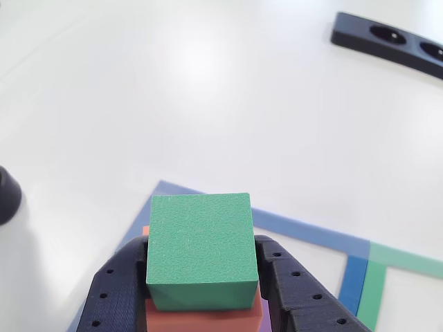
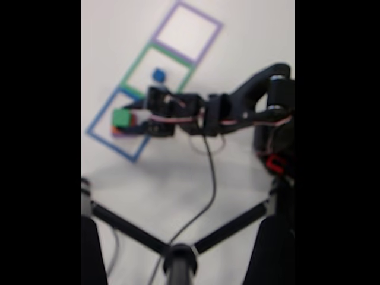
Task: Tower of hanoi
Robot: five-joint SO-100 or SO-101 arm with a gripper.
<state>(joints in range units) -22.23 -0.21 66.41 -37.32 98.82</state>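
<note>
A green cube (image 1: 201, 238) sits between the two black fingers of my gripper (image 1: 201, 259), which press on its left and right sides. Directly under it lies an orange cube (image 1: 208, 319), wider than the green one. In the blurred fixed view the green cube (image 2: 123, 117) tops a stack inside the blue square outline (image 2: 98, 127), with my gripper (image 2: 129, 117) reaching in from the right. A hint of purple (image 2: 120, 134) shows at the stack's base. A small dark blue cube (image 2: 158, 75) stands alone in the green outline (image 2: 133, 65).
The purple outline (image 2: 205, 21) lies beyond the green one. A black strip with round holes (image 1: 387, 41) lies at the far right, and a dark object (image 1: 7, 194) sits at the left edge. Black struts and a cable (image 2: 211, 178) cross the near table.
</note>
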